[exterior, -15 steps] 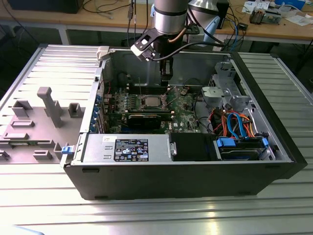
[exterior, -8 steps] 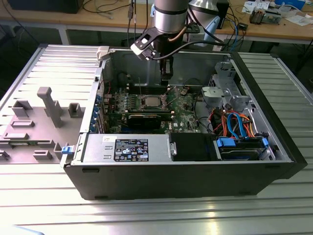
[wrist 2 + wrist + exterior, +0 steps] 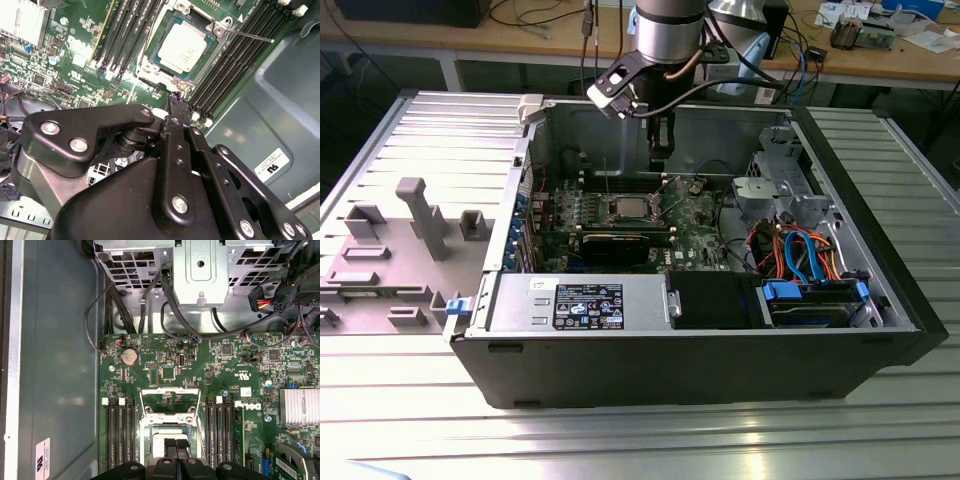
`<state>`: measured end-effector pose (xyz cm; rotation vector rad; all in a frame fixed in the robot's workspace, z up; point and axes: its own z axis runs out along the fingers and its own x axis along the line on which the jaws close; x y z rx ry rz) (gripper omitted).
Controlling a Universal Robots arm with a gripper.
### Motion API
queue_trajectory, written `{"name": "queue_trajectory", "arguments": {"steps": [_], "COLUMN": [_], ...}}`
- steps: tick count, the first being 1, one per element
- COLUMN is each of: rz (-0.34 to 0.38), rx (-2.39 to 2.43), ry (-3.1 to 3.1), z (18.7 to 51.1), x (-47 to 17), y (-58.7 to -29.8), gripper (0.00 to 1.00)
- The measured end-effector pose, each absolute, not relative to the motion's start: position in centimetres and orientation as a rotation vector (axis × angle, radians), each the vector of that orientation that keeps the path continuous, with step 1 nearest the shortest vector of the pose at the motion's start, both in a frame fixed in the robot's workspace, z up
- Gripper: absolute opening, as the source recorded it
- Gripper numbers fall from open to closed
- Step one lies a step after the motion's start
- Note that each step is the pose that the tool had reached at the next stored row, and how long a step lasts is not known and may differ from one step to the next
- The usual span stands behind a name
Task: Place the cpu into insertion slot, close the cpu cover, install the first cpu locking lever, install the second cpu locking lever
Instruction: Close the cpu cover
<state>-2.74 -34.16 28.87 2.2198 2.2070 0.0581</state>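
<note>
Ribbed metal table (image 3: pixel 880 440) carrying an open computer case (image 3: pixel 670 365) at the centre of the exterior view. The arm (image 3: pixel 668 30) enters from the upper centre. Inside the case, the green motherboard (image 3: pixel 150 365) bears the insertion slot (image 3: pixel 146 435), flanked by black memory slots (image 3: pixel 235 55). The tool (image 3: pixel 658 160) hangs low in the case at the slot's edge. In both wrist views its fingers (image 3: pixel 171 444) meet, with nothing visible between them. The cpu cover (image 3: pixel 168 390), a silver frame, stands beside the slot, and board shows through its window. The cpu (image 3: pixel 182 48) lies in the slot, metal top up. A thin locking lever (image 3: pixel 250 35) juts from one slot corner across the memory slots.
</note>
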Motion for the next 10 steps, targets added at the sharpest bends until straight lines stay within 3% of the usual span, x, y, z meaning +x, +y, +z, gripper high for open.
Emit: {"name": "queue_trajectory", "arguments": {"steps": [10], "rz": [0.058], "rx": [2.22], "ry": [2.207], "z": [28.9], "x": [-1.3], "y": [-34.2], "gripper": [0.11]}}
